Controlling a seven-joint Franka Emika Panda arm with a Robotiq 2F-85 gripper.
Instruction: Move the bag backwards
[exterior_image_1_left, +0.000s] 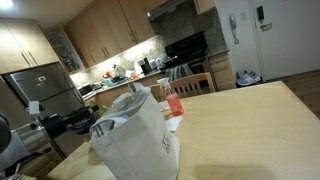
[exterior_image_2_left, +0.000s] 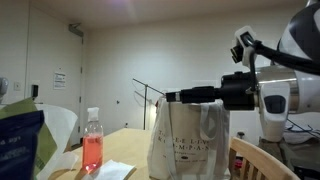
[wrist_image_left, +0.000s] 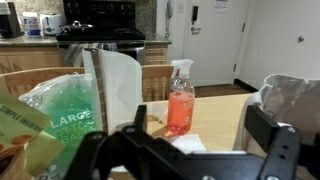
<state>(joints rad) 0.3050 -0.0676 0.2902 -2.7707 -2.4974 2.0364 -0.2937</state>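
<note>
Kitchen cabinets (exterior_image_1_left: 100, 40) behind a light wooden desk (exterior_image_1_left: 250, 120), off-white bag (exterior_image_1_left: 135, 140) stands upright near one desk edge, red-liquid bottle (exterior_image_1_left: 174, 103) just beside it, fingers (wrist_image_left: 278, 140) wide open, holding nothing

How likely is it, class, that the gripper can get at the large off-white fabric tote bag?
Probably yes: the open gripper hangs by the top edge of the off-white fabric bag, nothing visibly between them; the clear bottle of red liquid stands aside.
</note>
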